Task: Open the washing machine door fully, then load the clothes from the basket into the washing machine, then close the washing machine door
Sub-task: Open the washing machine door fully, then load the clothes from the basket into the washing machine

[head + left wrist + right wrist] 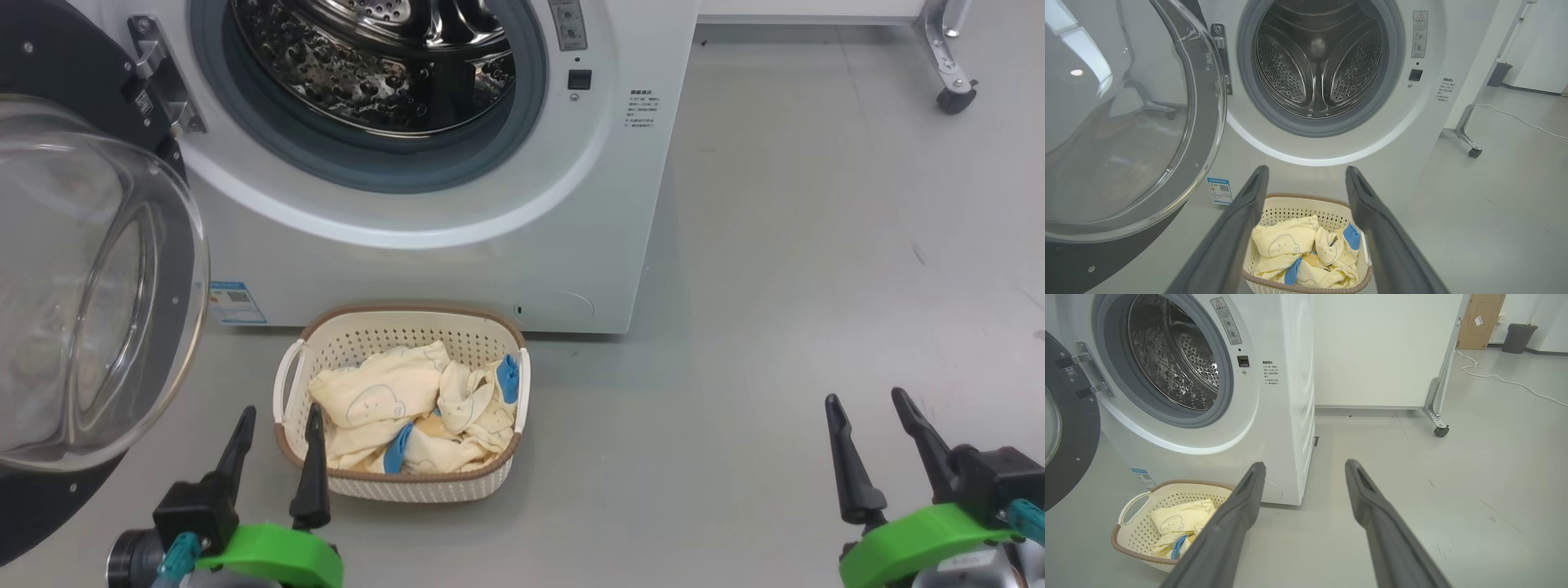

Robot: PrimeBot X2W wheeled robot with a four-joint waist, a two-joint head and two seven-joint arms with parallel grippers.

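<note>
Looming at frame left, the washing machine door (90,278) crowds your left gripper (281,408), spread wide like your right gripper (864,394); crumpled yellow clothes (384,392) fill the basket (408,311).

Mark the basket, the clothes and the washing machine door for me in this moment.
basket (392,336): head view, on its perforated back wall.
clothes (371,392): head view, on the pale-yellow garment with the printed face.
washing machine door (82,286): head view, on its clear glass bowl.
</note>
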